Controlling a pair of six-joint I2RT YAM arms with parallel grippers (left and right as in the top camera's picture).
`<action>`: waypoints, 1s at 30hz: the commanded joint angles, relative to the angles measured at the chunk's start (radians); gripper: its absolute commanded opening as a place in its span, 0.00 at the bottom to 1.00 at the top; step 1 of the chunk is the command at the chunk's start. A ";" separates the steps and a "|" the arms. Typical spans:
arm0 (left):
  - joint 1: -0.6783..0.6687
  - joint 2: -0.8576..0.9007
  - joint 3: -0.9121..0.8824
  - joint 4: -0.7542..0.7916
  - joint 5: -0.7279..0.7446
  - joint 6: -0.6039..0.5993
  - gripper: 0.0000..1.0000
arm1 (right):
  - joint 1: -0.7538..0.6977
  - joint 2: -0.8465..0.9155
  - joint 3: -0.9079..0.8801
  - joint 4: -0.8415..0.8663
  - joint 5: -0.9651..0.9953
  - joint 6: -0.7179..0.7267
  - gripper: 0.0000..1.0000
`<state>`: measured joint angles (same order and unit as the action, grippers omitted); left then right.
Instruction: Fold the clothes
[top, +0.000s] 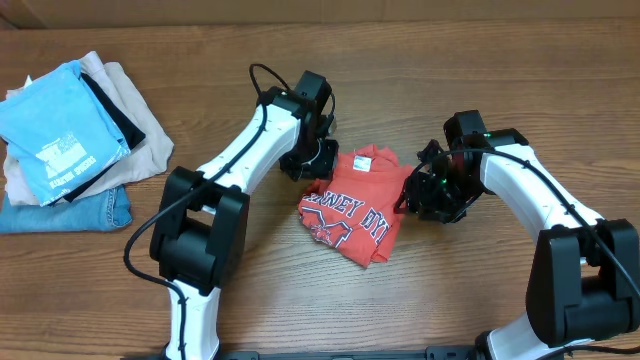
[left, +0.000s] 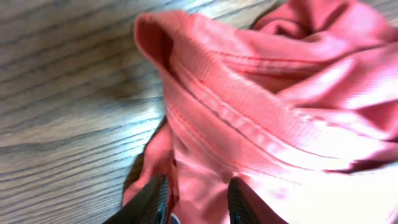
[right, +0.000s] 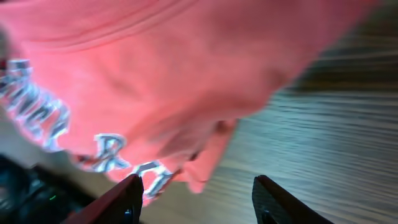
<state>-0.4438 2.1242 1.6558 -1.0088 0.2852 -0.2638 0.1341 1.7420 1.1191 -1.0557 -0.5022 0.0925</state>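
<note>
The clothes are one red T-shirt (top: 350, 205) with white lettering, lying crumpled in a rough half-folded heap at the table's middle. My left gripper (top: 312, 165) sits at its upper left corner. In the left wrist view (left: 198, 199) the jaws stand a little apart, open, with red fabric (left: 261, 93) lying between them and a ribbed hem running across. My right gripper (top: 415, 195) is at the shirt's right edge. Seen from the right wrist (right: 199, 196) it is partly open; a lifted, lettered flap of the shirt (right: 155, 74) hangs just beyond the fingertips, with bare wood between them.
At the far left lies a stack of folded garments: a light blue shirt (top: 60, 130) on top, beige cloth (top: 140, 130) behind it and denim (top: 80, 210) beneath. The wooden table (top: 450, 290) runs under both arms.
</note>
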 joint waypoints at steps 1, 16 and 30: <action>-0.010 -0.026 0.016 0.006 0.019 -0.009 0.36 | 0.017 -0.025 -0.021 0.011 -0.093 -0.023 0.60; -0.057 -0.001 0.013 0.218 -0.034 0.043 0.50 | 0.054 -0.025 -0.160 0.288 -0.081 0.026 0.06; -0.085 0.106 0.018 0.344 -0.034 0.039 0.52 | 0.005 -0.027 -0.125 0.153 0.370 0.091 0.12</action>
<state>-0.5240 2.2261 1.6566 -0.6796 0.2611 -0.2401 0.1440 1.7382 0.9764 -0.9047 -0.2562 0.1684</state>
